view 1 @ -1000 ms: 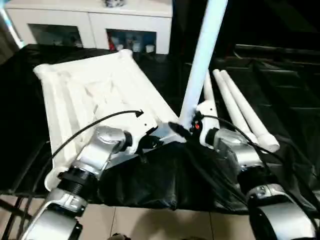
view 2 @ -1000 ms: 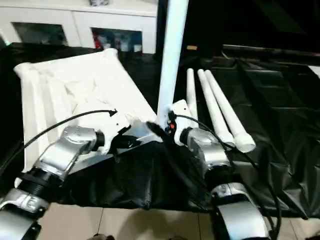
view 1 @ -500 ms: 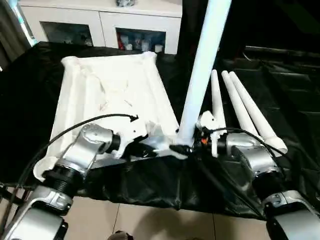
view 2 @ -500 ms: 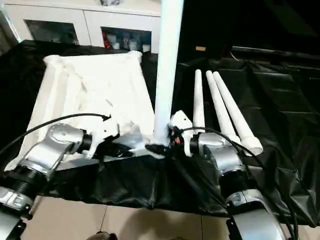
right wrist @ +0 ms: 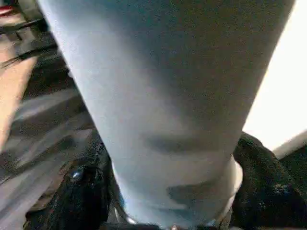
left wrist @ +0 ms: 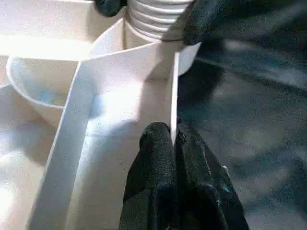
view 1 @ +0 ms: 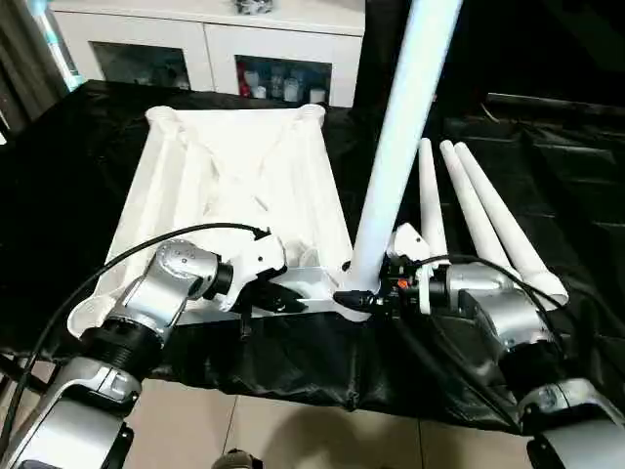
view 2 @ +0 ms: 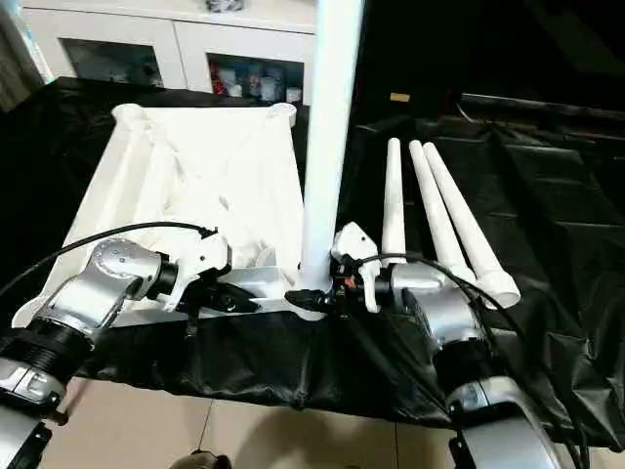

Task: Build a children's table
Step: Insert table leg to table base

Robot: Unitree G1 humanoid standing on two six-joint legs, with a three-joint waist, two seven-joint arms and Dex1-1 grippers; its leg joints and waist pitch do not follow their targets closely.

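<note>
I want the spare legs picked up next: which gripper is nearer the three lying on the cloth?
Right. The right gripper is around the upright leg, beside the spare legs; the left gripper pinches the tabletop rim, farther away.

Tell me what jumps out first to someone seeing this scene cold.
A tall white leg stands upright in the upturned tabletop's near corner socket, with the right gripper around its base. The left gripper pinches the tabletop's rim beside it. Three spare legs lie on the black cloth to the right.

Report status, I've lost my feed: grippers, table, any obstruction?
Left gripper shut on tabletop rim. Right gripper around upright leg at near corner socket. Three spare legs lying alongside, nothing obstructing.
</note>
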